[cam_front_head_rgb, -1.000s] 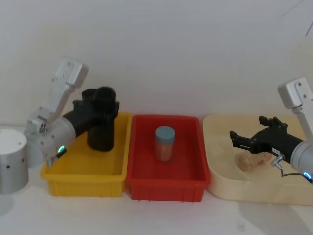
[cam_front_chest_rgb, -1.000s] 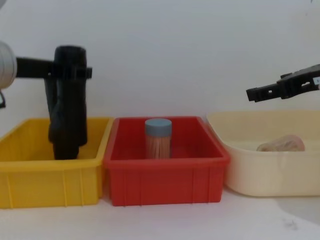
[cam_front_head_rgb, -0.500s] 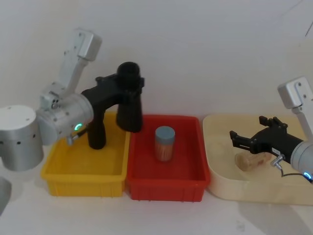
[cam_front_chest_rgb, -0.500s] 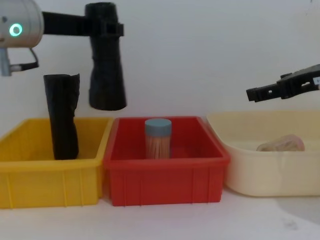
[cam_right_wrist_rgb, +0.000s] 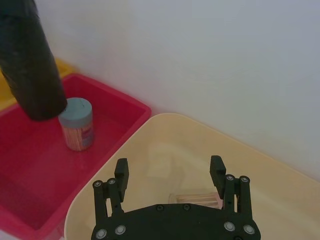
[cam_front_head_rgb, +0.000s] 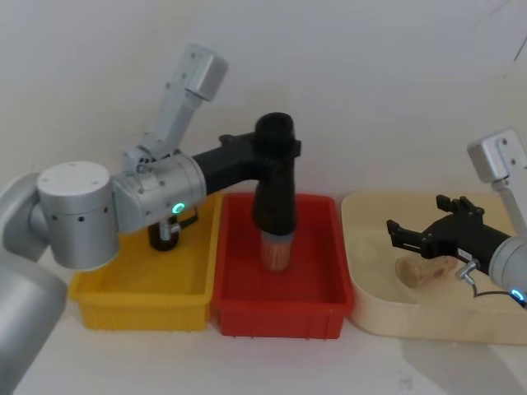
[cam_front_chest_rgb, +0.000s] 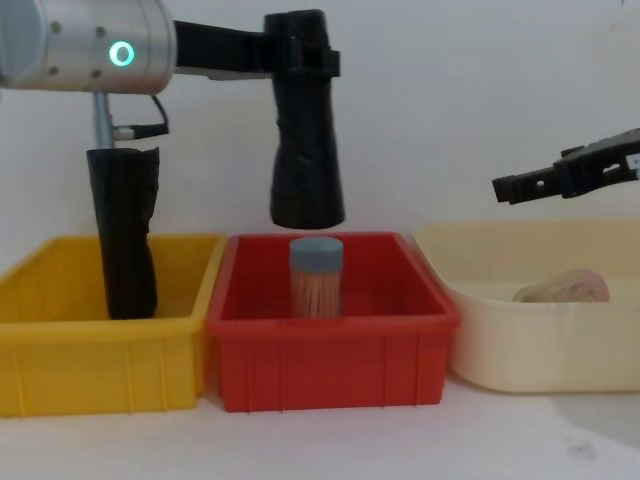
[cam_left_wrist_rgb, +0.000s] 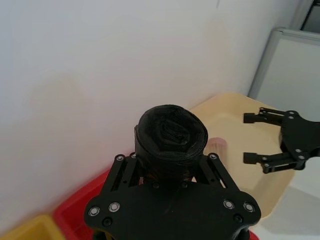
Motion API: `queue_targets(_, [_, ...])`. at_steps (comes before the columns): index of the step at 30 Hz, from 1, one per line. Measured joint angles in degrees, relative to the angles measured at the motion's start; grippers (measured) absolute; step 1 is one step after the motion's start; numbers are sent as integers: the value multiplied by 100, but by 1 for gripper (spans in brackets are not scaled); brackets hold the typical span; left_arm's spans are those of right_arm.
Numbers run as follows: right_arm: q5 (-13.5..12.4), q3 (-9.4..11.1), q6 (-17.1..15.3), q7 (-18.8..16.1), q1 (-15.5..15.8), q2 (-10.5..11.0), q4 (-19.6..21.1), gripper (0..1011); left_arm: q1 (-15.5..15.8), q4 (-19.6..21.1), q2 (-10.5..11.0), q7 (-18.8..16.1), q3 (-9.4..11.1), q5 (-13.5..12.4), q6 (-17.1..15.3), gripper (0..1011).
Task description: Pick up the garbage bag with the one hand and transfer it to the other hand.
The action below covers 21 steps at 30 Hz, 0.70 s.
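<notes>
The garbage bag (cam_front_head_rgb: 274,197) is a rolled black bundle hanging upright in the air. My left gripper (cam_front_head_rgb: 276,144), on the arm with the green-cyan ring, is shut on its top end (cam_left_wrist_rgb: 170,132). In the chest view the garbage bag (cam_front_chest_rgb: 305,160) hangs over the red bin (cam_front_chest_rgb: 330,365), its lower end just above the jar (cam_front_chest_rgb: 316,275). My right gripper (cam_front_head_rgb: 418,218) hovers open over the cream tray (cam_front_head_rgb: 370,313), apart from the bag. From the right wrist the bag (cam_right_wrist_rgb: 30,60) appears off to the side of the open right gripper (cam_right_wrist_rgb: 169,170).
A second black roll (cam_front_chest_rgb: 125,240) stands in the yellow bin (cam_front_chest_rgb: 100,370). The blue-lidded jar (cam_right_wrist_rgb: 77,122) of sticks stands in the red bin. A brown lump (cam_front_chest_rgb: 565,287) lies in the cream tray (cam_front_chest_rgb: 540,350) below the right gripper (cam_front_chest_rgb: 510,187).
My left arm has lifted the garbage bag out of the yellow bin and carried it right, to above the red bin. The right arm has not moved.
</notes>
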<state>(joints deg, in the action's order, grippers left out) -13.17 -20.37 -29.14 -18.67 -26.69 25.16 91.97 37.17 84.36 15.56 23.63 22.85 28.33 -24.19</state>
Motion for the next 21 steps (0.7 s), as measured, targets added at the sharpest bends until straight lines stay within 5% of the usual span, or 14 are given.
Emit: queue_targets(21, [-476, -29, 199, -673, -173, -166, -22, 1001, 308, -423, -186, 269, 304, 61, -6, 404])
